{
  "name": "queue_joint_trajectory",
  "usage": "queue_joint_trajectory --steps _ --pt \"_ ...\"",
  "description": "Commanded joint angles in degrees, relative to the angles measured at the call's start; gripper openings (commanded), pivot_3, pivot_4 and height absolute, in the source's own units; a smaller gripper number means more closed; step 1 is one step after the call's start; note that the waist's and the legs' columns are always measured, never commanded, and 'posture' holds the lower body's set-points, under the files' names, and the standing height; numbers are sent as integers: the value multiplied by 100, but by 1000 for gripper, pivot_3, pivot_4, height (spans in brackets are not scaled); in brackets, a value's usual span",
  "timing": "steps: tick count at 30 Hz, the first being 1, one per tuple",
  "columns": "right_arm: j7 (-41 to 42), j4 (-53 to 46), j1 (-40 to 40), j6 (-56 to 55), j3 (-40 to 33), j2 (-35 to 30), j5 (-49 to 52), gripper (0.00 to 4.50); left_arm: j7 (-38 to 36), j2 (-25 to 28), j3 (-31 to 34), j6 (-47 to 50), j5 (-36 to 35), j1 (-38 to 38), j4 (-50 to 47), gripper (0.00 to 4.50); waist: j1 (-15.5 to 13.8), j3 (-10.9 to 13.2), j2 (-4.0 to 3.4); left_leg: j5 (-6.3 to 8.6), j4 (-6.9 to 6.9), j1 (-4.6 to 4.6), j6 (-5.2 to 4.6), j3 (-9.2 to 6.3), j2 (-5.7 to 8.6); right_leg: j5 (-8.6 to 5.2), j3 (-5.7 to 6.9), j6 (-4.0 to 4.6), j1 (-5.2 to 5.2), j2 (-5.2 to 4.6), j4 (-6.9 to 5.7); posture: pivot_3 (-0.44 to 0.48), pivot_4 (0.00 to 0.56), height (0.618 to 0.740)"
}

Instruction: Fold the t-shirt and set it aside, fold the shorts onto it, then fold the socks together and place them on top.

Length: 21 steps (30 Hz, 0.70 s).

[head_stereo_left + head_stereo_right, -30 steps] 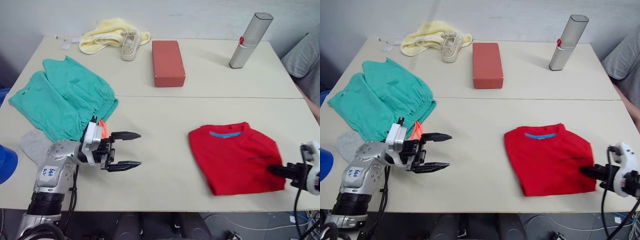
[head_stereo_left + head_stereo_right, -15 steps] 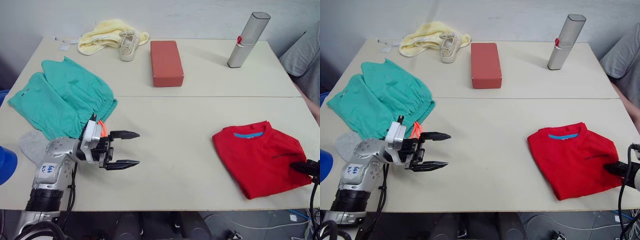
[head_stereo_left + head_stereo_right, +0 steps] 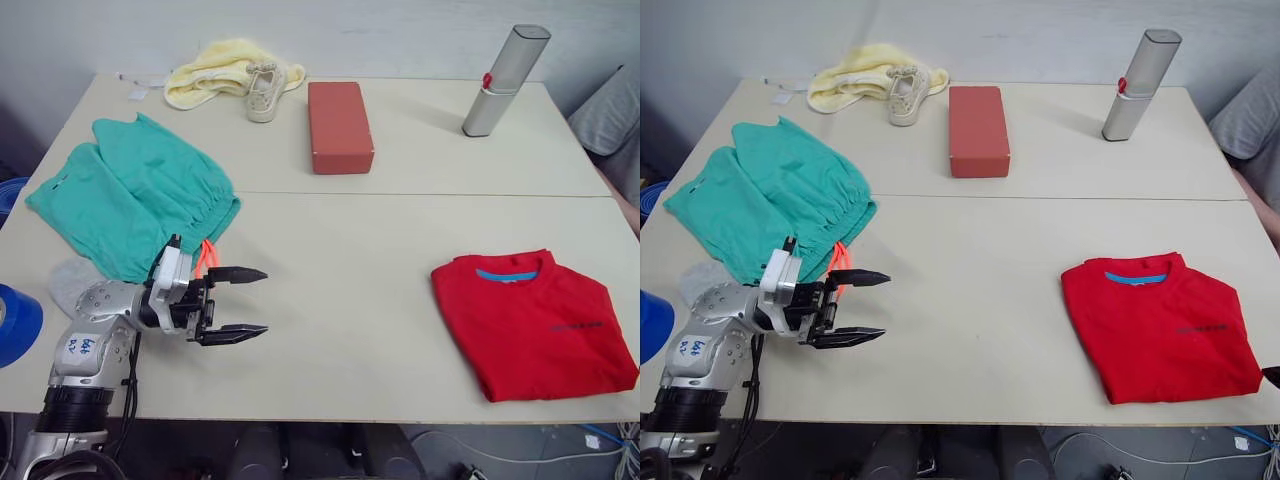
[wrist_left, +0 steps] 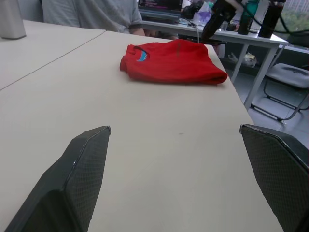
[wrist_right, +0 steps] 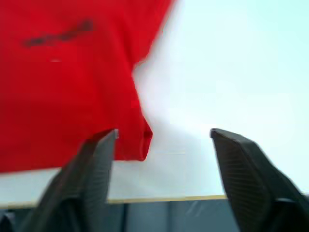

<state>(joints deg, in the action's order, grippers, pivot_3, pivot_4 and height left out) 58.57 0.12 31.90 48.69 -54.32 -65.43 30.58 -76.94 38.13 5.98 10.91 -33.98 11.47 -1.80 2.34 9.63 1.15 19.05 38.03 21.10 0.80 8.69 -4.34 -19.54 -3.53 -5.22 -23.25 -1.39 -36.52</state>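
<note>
The red t-shirt (image 3: 535, 325) lies folded at the table's front right, blue collar band facing the far side. My right gripper (image 5: 164, 131) hovers open at the shirt's near right corner (image 5: 140, 140), holding nothing. The teal shorts (image 3: 130, 205) lie spread out at the left, their orange drawstring (image 3: 207, 255) beside my left arm. Just right of the shorts, my left gripper (image 3: 240, 300) hangs open and empty over bare table. A grey sock (image 3: 68, 280) peeks out beside the left wrist, partly hidden by it.
At the back are a pale yellow cloth (image 3: 215, 65) with a small shoe (image 3: 263, 88), a red-brown box (image 3: 340, 125) and a silver bottle (image 3: 505, 80). A blue object (image 3: 15, 320) is at the left edge, a person's grey sleeve (image 3: 612, 110) at the right.
My right gripper dragged the folded t-shirt rightward, then opened, let go of it and drew back just off its near right corner. The left gripper stayed put.
</note>
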Motion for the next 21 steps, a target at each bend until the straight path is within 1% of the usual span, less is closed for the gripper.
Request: queue_joint_trajectory --steps 1,3,5,7,9,10,12,13,14,17,18,20,21 --pt "835 -374 -139 -1525 -417 280 -123 3228 165 70 339 18 -144 -183 -230 4500 45 2 4 -1 0 -2 -1 0 0 3 2 -2 2 0 0 0 150 740" --pt "1054 -617 -380 -2079 -343 549 26 3228 377 101 564 131 -223 -303 -274 4500 72 8 14 -2 0 -15 -3 -9 1 4 5 -3 24 -3 1 0 150 740" --pt "1070 -1033 -708 -2374 -69 899 259 3228 619 153 891 75 -188 -494 -350 4500 82 10 18 -2 1 -26 -3 -21 0 5 2 -1 42 -6 4 0 150 740" --pt "1074 -1500 -1019 -2892 447 1352 326 3228 961 177 1339 -49 -107 -802 -488 4500 97 14 25 1 -2 -43 0 -22 -4 5 0 2 58 -6 5 0 150 740" --pt "990 -1761 -1285 -3574 1061 1812 94 3228 1397 173 1861 -45 -54 -1213 -645 4500 120 15 27 5 -6 -61 2 -23 -9 3 1 6 77 -6 9 0 150 740" --pt "955 -1880 -1324 -3478 1276 1971 219 3406 1571 158 2118 -66 -27 -1431 -704 4500 108 14 23 7 -8 -62 4 -21 -12 3 2 8 79 -6 10 0 150 740" --pt "1016 -1987 -1353 -3638 1723 2217 217 3833 2058 91 2676 100 -39 -1921 -868 4500 91 19 14 9 -7 -63 1 -20 -9 2 3 10 77 -12 8 0 150 740" --pt "1118 -1954 -1365 -4045 2021 2435 79 4116 2331 -27 3091 185 -108 -2283 -997 4500 87 19 14 10 -7 -63 -1 -20 -9 0 4 13 76 -14 8 0 150 740" --pt "1185 -1910 -1368 -4390 2222 2580 -48 4422 2514 -107 3350 239 -171 -2529 -1090 4500 85 17 20 11 -7 -63 -2 -20 -10 -1 5 16 76 -15 8 0 150 740" --pt "1216 -1655 -1443 -5400 2701 3121 -311 4469 3010 -420 4204 291 -227 -3309 -1153 4500 79 13 28 19 -8 -65 -3 -24 -14 -9 12 28 80 -15 11 0 150 740" --pt "1389 -1618 -1502 -5840 2822 3413 -139 4469 3326 -551 4577 503 -285 -3613 -1048 4500 80 13 32 20 -8 -66 -4 -24 -14 -11 13 31 81 -16 11 0 150 740" --pt "1613 -1544 -1599 -6479 2976 3756 53 4469 3636 -668 4956 746 -417 -3917 -891 4500 87 16 36 22 -7 -75 -4 -21 -14 -13 13 35 86 -15 8 0 150 740" --pt "1610 -1527 -1600 -6516 3052 3817 93 4469 3698 -656 5049 1056 -577 -4068 -833 4500 81 18 40 28 -8 -82 -11 -22 -14 -15 14 38 94 -15 7 0 150 740"
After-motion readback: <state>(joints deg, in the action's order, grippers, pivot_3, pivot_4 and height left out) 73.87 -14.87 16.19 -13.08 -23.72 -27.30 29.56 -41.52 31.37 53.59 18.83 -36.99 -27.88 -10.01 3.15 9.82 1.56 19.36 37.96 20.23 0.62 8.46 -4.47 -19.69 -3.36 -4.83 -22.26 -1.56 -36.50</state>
